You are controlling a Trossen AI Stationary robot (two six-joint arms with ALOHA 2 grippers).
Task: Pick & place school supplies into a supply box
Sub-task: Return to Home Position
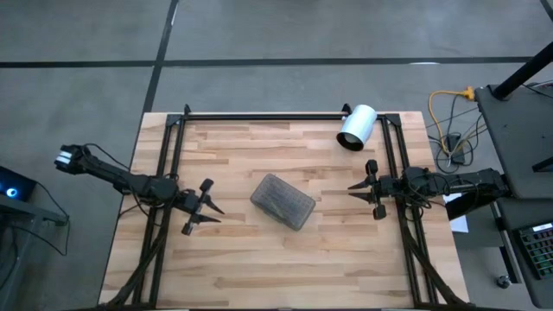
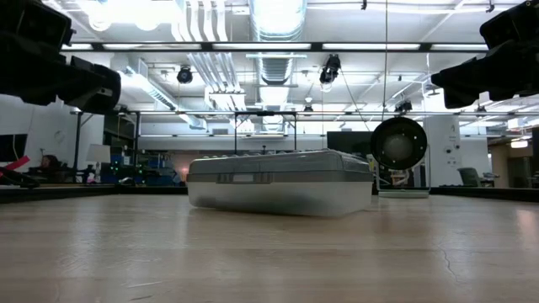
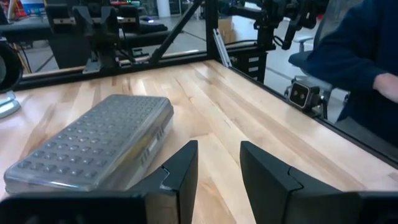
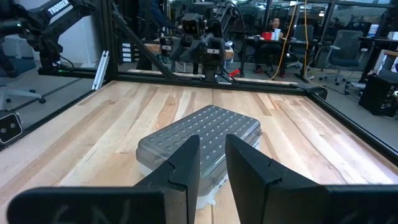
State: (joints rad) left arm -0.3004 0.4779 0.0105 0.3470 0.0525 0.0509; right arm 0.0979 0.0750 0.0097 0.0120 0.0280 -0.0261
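Note:
The supply box (image 1: 282, 201), a small clear case with a grey dotted lid, lies shut and flat on its bottom in the middle of the wooden table (image 1: 259, 268), turned at a slant. No school supplies show outside the box in any view. My left gripper (image 1: 216, 213) hovers off the box's left end, open, with nothing between its fingers (image 3: 183, 168). My right gripper (image 1: 352, 188) hovers off the box's right side, pointing level at it, open by a narrower gap (image 4: 212, 140) and empty. The box (image 2: 280, 183) stands apart from both.
A lamp with a white cylindrical head stands at the far right corner, its dark round opening (image 2: 398, 143) facing the near edge. A black frame rail (image 1: 259, 116) runs along the far edge. A person's dark blue sleeve (image 3: 354, 62) shows beyond the table's edge.

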